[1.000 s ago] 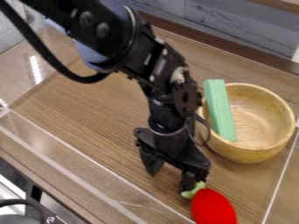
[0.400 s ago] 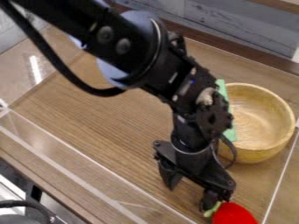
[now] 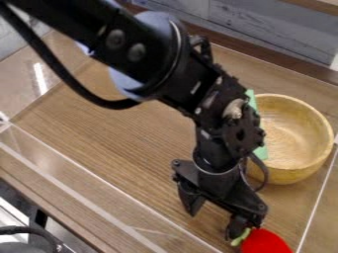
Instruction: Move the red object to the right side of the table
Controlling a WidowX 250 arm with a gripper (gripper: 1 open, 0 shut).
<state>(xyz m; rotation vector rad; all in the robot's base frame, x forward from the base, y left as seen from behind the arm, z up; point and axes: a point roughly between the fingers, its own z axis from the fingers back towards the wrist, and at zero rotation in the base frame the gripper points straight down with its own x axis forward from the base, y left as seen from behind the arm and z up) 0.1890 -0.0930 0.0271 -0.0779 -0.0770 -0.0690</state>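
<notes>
1 black gripper [image 3: 218, 215] holding red strawberry plush [image 3: 266, 242] on wood-grain tabletop [image 3: 113, 128]. Green block [image 3: 258, 126] leans in round wooden bowl [image 3: 301, 133].

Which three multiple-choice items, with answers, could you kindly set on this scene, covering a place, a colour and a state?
1. Where is the round light wooden bowl?
A) Left of the black robot arm in the picture
B) Right of it

2. What colour is the plush toy's body?
A) Red
B) Blue

3. How does the bowl stand?
A) Upside down
B) Opening upward

Key:
1 B, its rim shows beyond the arm's right edge.
2 A, its rounded body is bright red.
3 B, its hollow inside is visible.
</notes>
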